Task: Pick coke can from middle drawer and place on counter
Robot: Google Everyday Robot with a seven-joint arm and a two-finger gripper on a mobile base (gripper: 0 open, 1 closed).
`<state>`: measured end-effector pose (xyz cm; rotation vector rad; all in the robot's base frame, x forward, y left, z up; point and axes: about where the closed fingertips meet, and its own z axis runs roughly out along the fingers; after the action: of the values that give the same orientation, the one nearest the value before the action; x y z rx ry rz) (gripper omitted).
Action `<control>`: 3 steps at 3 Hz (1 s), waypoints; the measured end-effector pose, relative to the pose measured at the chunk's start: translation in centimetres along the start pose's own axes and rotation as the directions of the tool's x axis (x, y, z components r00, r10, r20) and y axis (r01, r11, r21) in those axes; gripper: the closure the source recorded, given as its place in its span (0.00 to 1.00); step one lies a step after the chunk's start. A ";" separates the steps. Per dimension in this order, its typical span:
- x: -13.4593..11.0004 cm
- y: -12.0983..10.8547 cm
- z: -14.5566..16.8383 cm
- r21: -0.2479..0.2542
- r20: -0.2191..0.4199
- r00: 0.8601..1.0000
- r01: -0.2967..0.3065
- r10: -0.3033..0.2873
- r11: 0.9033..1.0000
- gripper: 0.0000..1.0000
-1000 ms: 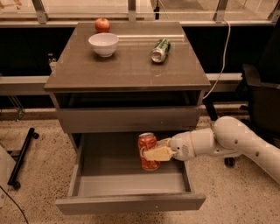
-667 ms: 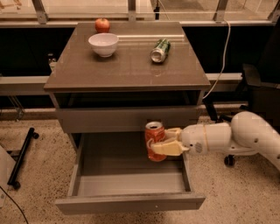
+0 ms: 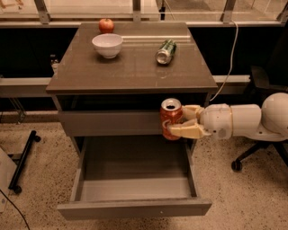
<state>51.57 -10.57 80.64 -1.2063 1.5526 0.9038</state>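
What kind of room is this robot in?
Probably an office or lab: rolling chair, speckled floor, long windows. The jaws hold the coke can above the open middle drawer.

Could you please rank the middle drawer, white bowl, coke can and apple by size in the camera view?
Largest first:
middle drawer
white bowl and coke can, alike; claw holds the can nearer, above the drawer
apple

It looks like an office or lab: speckled hard floor [image 3: 40, 179], wheeled office chair [image 3: 254, 152], window frame [image 3: 135, 8] behind a grey cabinet [image 3: 130, 76], hanging cable [image 3: 231, 58]. The gripper [image 3: 175, 122] grips a coke can [image 3: 170, 116] above the open drawer [image 3: 135, 209].
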 end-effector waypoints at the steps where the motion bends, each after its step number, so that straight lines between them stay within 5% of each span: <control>1: -2.5 -2.5 -1.4 0.020 0.028 0.996 0.080 -0.080 0.997 1.00; 3: -6.5 -8.3 -2.5 0.045 0.038 0.982 0.186 -0.188 0.982 1.00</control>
<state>59.58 -13.09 87.53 -1.2726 1.3921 0.7661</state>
